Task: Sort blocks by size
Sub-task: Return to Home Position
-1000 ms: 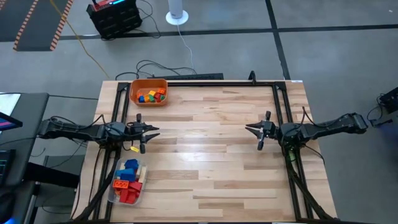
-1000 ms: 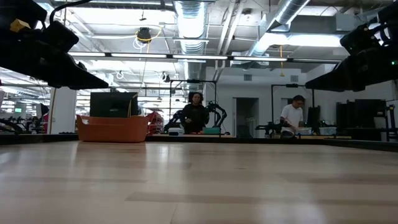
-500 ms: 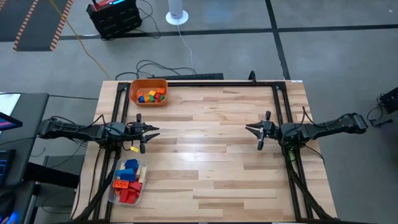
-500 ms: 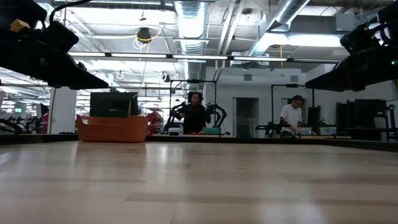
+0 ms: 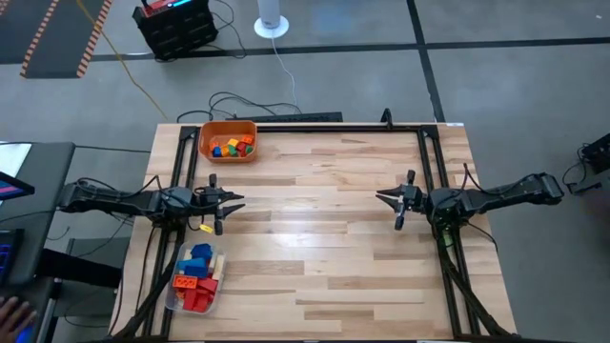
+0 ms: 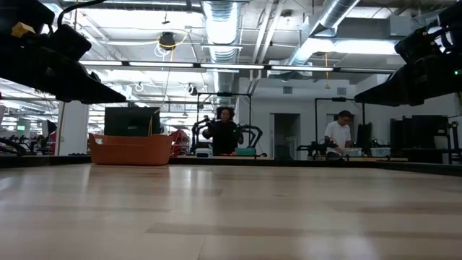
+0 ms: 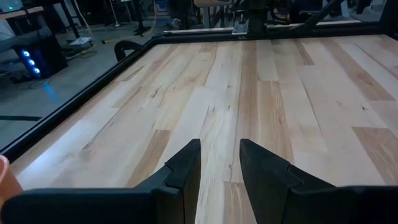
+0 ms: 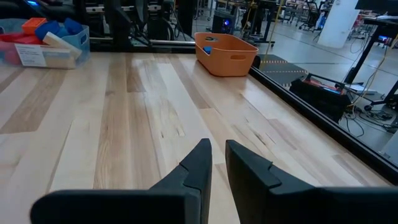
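**Sorting table, both arms parked, blocks binned**

Item 1. Pale wooden plank table (image 5: 324,257) with a black frame along its edges; the open middle held no blocks.

Item 2. Orange plastic rectangular bin (image 5: 204,141), at the far left corner of the table. It held small cube blocks (image 5: 232,147) in green, yellow, orange and blue.

Item 3. Clear plastic rectangular tub (image 5: 172,301), at the near left edge, well apart from the bin. It held the longer blocks (image 5: 197,272), in blue, red, orange and tan, heaped together.

Item 4. Left gripper (image 5: 236,202), hung over the left side of the table between bin and tub, pointing toward the centre. In the left wrist view its dark fingers (image 7: 185,163) stood slightly apart, with bare wood showing between them; nothing was held.

Item 5. Right gripper (image 5: 380,198), hung over the right side, facing the left one across the bare middle. Its fingers (image 8: 198,163) were drawn together but for a thin slit; nothing was held.

Item 6. Room beyond: a person in dark clothing (image 6: 225,134) and a person in a white top (image 6: 339,134), both far behind the table.
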